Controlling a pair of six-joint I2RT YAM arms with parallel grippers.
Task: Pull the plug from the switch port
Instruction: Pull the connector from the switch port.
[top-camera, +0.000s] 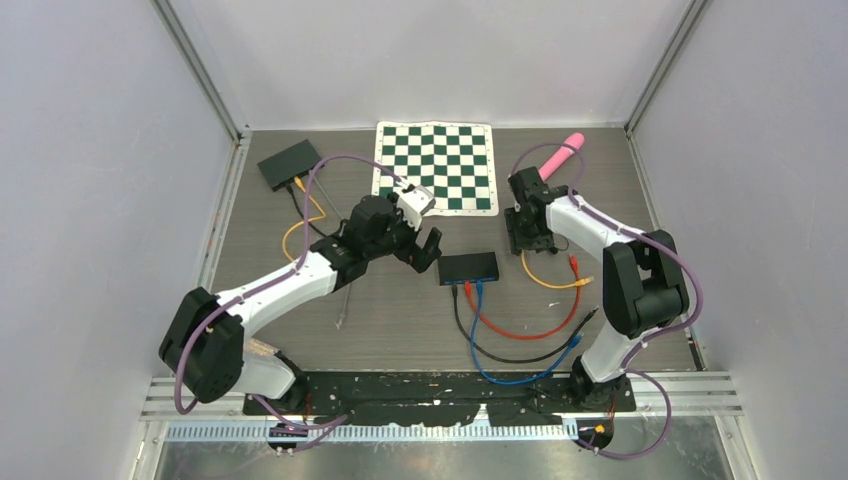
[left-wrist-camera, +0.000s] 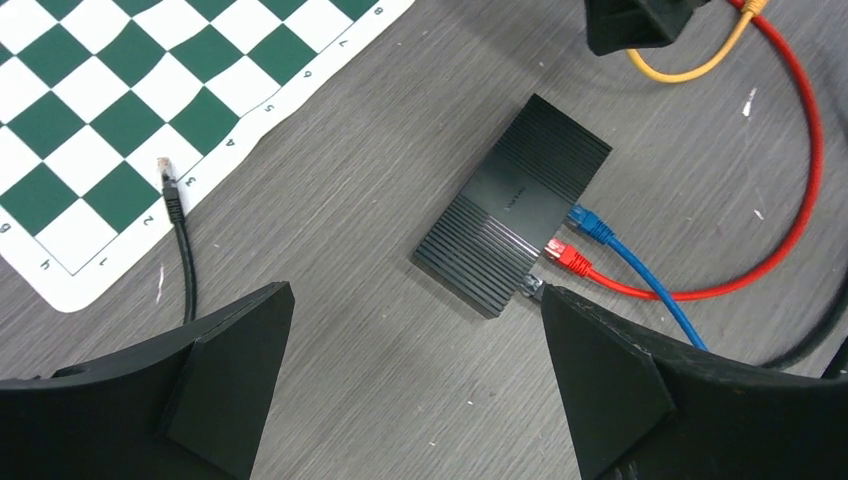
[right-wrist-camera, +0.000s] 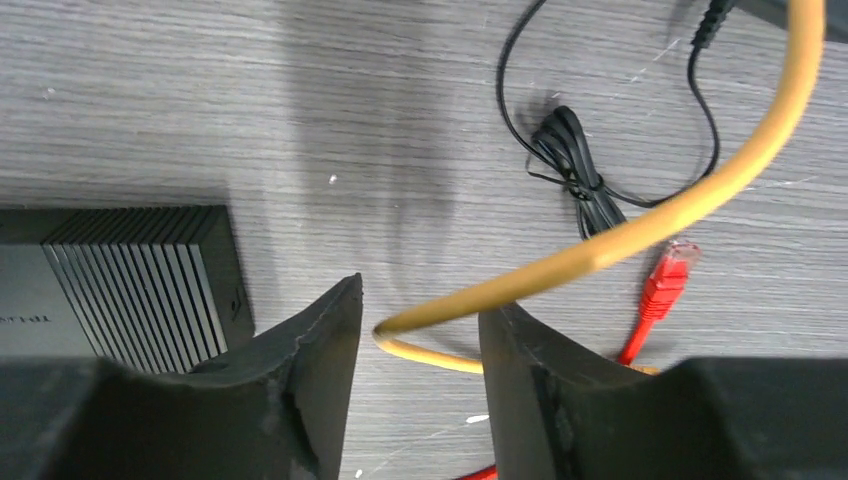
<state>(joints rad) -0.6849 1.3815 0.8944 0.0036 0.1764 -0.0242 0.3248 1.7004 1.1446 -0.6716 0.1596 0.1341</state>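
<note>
Left jaws wide; left wrist shows blue plug (left-wrist-camera: 592, 225), red plug (left-wrist-camera: 570, 257) seated in switch (left-wrist-camera: 512, 205). Right wrist: yellow cable (right-wrist-camera: 620, 240) loose between my half-open right jaws.

Grey wood-grain surface (left-wrist-camera: 380, 400), matt, flecked with small white scuffs. The switch (left-wrist-camera: 515, 205) is black plastic, finely ribbed on top, with one smooth band giving a faint sheen. The chess mat (left-wrist-camera: 120, 100) looks like a thin printed sheet, matt. The yellow cable (right-wrist-camera: 620, 240) has a smooth, slightly glossy jacket, and the red plug (right-wrist-camera: 665, 280) is translucent plastic. On the right hand (right-wrist-camera: 420, 305), the fingers (right-wrist-camera: 300, 390) are matt black plastic, a little rough along the edges.
</note>
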